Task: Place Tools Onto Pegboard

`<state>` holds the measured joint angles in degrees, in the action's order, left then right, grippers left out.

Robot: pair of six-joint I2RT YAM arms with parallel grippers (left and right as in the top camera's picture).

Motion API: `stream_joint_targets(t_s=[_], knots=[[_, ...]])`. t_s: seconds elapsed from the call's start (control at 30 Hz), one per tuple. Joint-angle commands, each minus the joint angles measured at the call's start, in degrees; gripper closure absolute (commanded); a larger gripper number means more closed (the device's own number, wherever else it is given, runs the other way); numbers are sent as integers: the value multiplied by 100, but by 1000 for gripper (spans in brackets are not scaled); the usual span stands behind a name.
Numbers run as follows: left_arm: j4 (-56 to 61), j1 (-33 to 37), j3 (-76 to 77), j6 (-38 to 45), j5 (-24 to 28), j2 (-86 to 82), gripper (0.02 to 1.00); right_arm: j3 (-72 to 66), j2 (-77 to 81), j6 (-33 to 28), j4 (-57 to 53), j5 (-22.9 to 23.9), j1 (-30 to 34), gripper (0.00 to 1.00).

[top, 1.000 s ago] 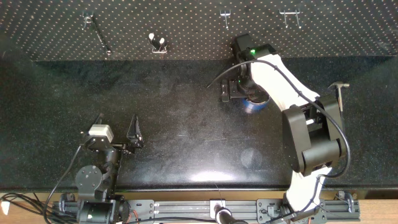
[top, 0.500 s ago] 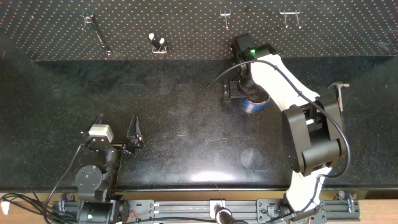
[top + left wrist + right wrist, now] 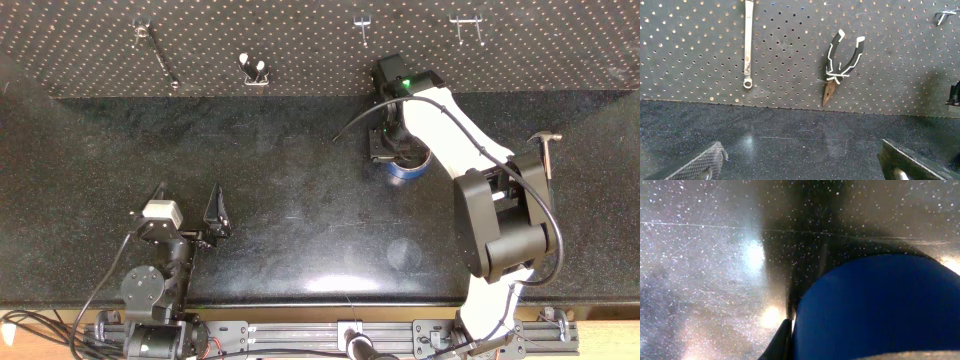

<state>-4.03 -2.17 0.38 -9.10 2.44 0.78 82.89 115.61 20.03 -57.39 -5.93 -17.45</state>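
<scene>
The right gripper is low over the black worktop, just in front of the pegboard, at the near edge of a blue roll. The top view places the roll on the worktop, partly under the white arm. The right wrist view adds the close detail: the roll's blue curved side lies right against 1 dark finger. I cannot tell whether the fingers clamp it.

Farther right, a hammer lies on the worktop beside the arm's elbow.

The left gripper sits well apart, near its base, with its 2 fingers spread wide and nothing between them.

On the pegboard, the top view gives foreshortened shapes: a wrench, pliers and 2 bare hooks. The left wrist view shows them face on: the wrench hangs straight down, and the pliers hang nose down with black-and-white handles splayed.
</scene>
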Motion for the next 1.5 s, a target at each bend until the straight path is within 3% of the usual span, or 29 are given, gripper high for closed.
stream_joint_targets(t_s=[0.03,0.23,0.3,0.37,0.43,0.57,0.6,0.7,0.87,1.33,1.5], knots=[[-33,24,-7,-11,125,-59,23,101,44,7,-13,83,-48,923],[-33,24,-7,-11,125,-59,23,96,-538,105,168,87,-131,923],[-33,24,-7,-11,125,-59,23,31,-844,404,273,155,-151,921],[-33,24,-7,-11,125,-59,23,-409,-1401,868,772,433,-155,923],[-33,24,-7,-11,125,-59,23,-1169,-2087,1248,1587,400,-155,923],[-33,24,-7,-11,125,-59,23,-2343,-3248,1429,2719,407,-317,923],[-33,24,-7,-11,125,-59,23,-2564,-3532,1456,2975,490,-409,921],[-33,24,-7,-11,125,-59,23,-3058,-4256,1698,3700,1445,-769,925],[-33,24,-7,-11,125,-59,23,-3161,-4953,1744,4360,1910,-1364,925],[-33,24,-7,-11,125,-59,23,-3154,-5549,1873,4900,1814,-1532,925],[-33,24,-7,-11,125,-59,23,-3154,-5499,1873,4966,1552,-1532,923]])
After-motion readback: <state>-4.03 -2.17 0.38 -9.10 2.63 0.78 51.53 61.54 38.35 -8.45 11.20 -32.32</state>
